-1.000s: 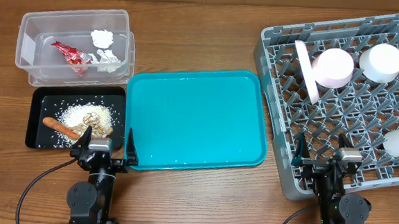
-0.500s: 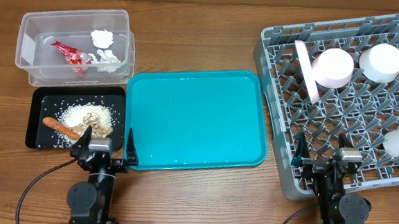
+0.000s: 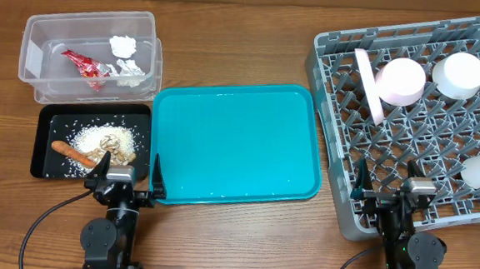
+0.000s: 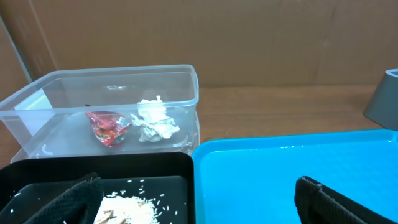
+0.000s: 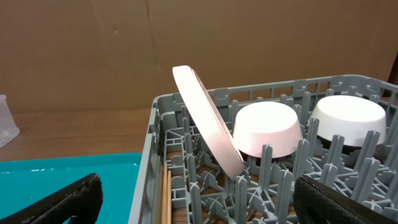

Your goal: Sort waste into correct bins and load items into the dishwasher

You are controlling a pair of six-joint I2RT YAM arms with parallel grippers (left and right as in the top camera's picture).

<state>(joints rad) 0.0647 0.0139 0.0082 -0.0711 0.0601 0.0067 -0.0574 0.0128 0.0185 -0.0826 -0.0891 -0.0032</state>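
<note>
My left gripper and right gripper: wide open, holding nothing | wrappers in far-left tub, food scraps in black tray | worry: if I bump the right rack, the leaning plate may tip

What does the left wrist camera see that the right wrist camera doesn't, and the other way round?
Only the left wrist view shows the red wrapper, the tissue and the black tray with rice. Only the right wrist view shows the plate, two bowls and the chopsticks. Both show the teal tray and the table.
</note>
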